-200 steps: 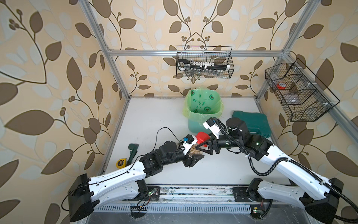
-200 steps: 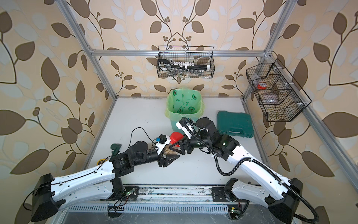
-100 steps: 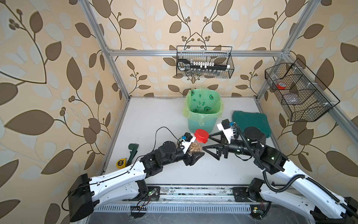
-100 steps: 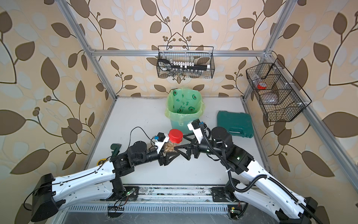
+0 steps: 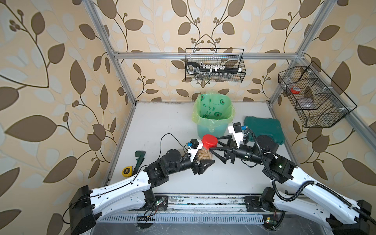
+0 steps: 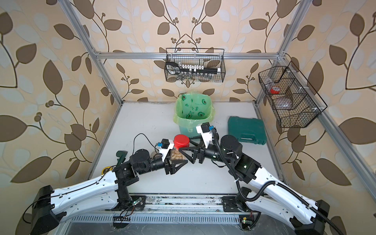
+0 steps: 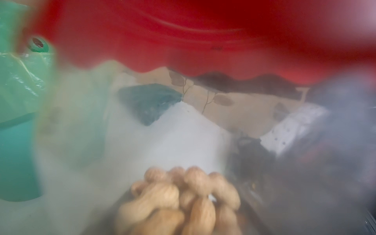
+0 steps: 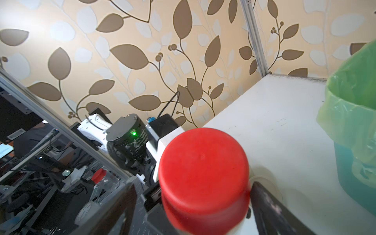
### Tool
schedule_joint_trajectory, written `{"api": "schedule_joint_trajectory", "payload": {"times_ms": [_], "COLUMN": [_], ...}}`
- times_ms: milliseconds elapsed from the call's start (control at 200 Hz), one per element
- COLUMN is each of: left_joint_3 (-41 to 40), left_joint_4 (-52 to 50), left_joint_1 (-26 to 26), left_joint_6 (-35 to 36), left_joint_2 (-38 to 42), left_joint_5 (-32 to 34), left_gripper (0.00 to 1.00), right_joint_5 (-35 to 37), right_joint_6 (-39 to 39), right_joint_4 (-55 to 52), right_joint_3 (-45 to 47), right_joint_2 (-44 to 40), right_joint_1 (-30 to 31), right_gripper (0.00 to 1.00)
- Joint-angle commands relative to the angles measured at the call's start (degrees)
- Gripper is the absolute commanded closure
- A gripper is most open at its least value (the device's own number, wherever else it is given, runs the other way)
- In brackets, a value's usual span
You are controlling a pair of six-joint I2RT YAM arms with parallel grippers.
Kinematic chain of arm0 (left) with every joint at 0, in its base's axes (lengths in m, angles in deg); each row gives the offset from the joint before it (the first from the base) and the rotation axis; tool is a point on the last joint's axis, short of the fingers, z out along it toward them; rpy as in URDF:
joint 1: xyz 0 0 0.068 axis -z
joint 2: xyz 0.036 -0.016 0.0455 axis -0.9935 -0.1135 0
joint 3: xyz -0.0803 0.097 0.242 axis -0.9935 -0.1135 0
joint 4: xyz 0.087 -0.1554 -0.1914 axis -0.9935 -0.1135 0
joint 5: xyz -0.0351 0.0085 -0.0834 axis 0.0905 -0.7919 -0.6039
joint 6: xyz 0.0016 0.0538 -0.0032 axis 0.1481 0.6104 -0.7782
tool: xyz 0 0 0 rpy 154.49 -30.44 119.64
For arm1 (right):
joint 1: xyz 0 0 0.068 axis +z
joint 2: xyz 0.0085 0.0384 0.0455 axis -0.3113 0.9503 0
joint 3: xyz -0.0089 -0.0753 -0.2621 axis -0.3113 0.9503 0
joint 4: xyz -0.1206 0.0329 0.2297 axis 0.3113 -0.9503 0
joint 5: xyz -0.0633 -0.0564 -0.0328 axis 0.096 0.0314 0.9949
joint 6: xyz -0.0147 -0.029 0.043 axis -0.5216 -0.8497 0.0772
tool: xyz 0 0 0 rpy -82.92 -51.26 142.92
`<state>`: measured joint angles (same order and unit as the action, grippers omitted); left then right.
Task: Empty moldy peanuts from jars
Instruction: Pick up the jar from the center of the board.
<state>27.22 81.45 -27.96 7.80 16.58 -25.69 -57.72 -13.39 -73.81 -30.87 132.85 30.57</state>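
Red lid (image 8: 203, 168) inside wide-spread right gripper (image 5: 214, 144)

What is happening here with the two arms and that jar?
The left claw holds a clear jar of peanuts, near the green-bagged bin. The right claw is open, with its jaws on either side of the jar's red lid; I cannot tell whether they touch it. The lid is on, so nothing has been emptied from this jar yet.
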Motion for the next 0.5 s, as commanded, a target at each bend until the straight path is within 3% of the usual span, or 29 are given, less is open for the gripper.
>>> {"api": "schedule_joint_trajectory", "payload": {"times_ms": [0, 380, 495], "left_joint_3": [0.8, 1.4, 1.5], "left_joint_4": [4.3, 3.8, 3.6], "left_joint_1": [0.2, 0.2, 0.2], "left_joint_6": [-0.6, -0.4, -0.6], "left_joint_2": [0.6, 0.0, 0.0], "left_joint_5": [-3.2, -5.6, -6.0], "left_gripper": [0.32, 0.29, 0.28], "right_joint_5": [3.8, 6.7, 6.4], "right_joint_6": [-1.5, -1.9, -1.8], "right_joint_4": [1.1, 2.2, 2.3], "right_joint_3": [-3.3, -5.8, -5.6], "right_joint_2": [1.0, 2.5, 2.6], "right_joint_1": [3.2, 4.5, 4.5], "right_gripper": [0.14, 0.2, 0.28]}}
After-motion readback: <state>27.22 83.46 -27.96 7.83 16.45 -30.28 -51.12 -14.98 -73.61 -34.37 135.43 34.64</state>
